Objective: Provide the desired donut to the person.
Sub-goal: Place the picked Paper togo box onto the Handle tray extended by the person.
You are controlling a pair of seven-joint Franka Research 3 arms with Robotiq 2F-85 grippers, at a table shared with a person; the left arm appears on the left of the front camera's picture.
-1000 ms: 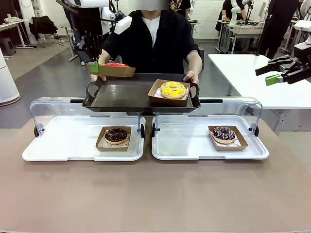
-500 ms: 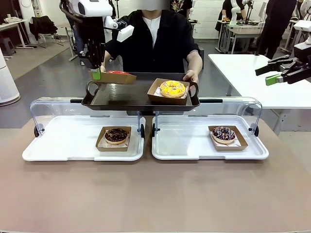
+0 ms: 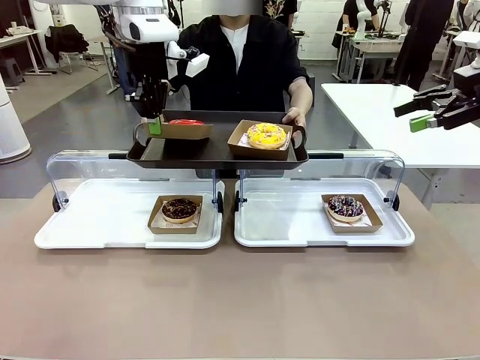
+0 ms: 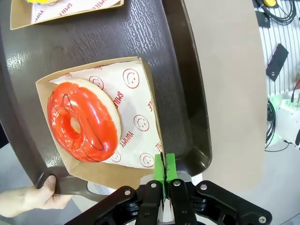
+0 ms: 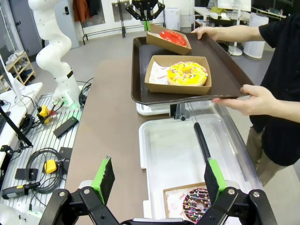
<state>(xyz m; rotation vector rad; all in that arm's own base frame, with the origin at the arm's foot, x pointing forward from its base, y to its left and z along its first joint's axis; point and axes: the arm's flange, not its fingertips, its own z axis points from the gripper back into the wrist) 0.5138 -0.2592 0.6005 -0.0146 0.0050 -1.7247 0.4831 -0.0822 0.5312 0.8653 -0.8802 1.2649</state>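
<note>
Our left gripper is pinched tight on the edge of the cardboard box that carries the red donut, its green pads pressed together on the box's rim over the near corner of the dark tray. We see the box tilted slightly, over the tray's left half, though we cannot tell how much of it rests on the tray. Beside it on the same tray sits the yellow donut with sprinkles in its own box. The person in the black shirt holds the tray level by both handles; one hand shows at the tray's corner in our left wrist view, another hand grips the short end in the right wrist view. Below the tray, on the table, two white display trays with raised clear lids each hold a chocolate donut in a box, one left and one right. Well apart, at the far right, our right gripper hangs in the air with its fingers spread wide, holding nothing.
</note>
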